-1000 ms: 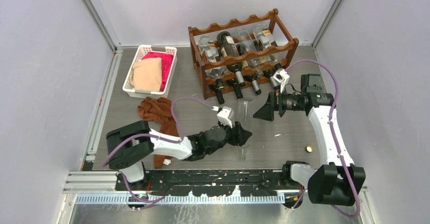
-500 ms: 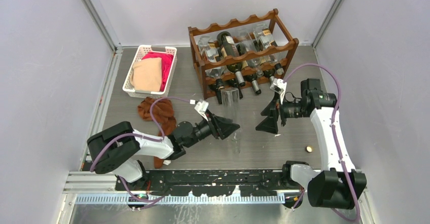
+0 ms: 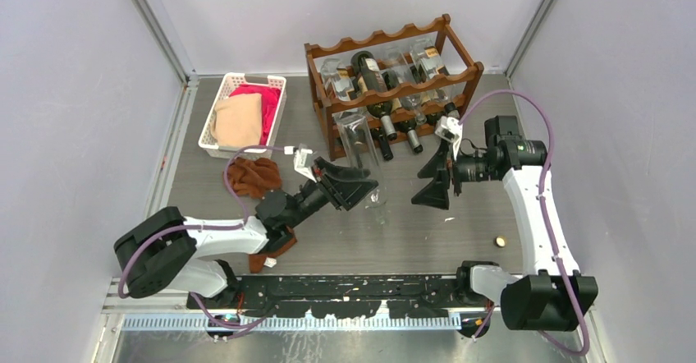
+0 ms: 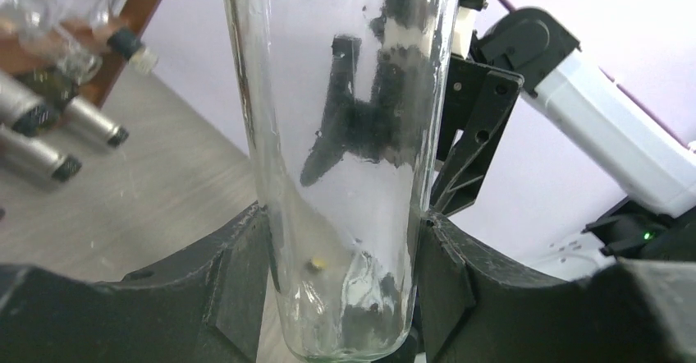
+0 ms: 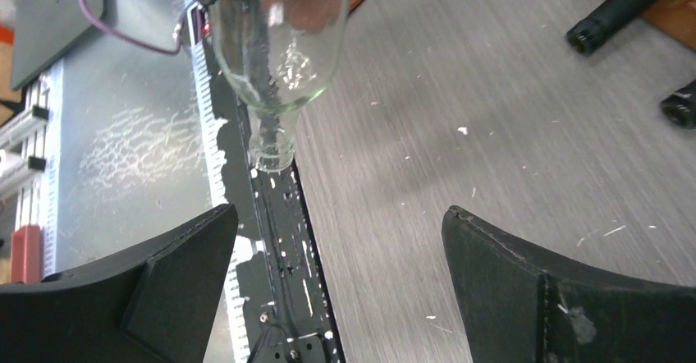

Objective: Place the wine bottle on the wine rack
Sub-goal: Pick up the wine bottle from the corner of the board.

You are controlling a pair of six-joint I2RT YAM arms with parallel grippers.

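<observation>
here, at frame centre, the left gripper point(image 3: 354, 189) clenches the clear wine bottle point(image 3: 362, 151) just below the wine rack point(image 3: 386, 94); at centre right, the right gripper point(image 3: 432, 184) stands spread wide.

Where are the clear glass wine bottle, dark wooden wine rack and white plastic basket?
Clear glass wine bottle point(image 4: 345, 92): left wrist view, body.
Dark wooden wine rack point(image 3: 371, 97): top view, front rail.
White plastic basket point(image 3: 231, 151): top view, near wall.
</observation>
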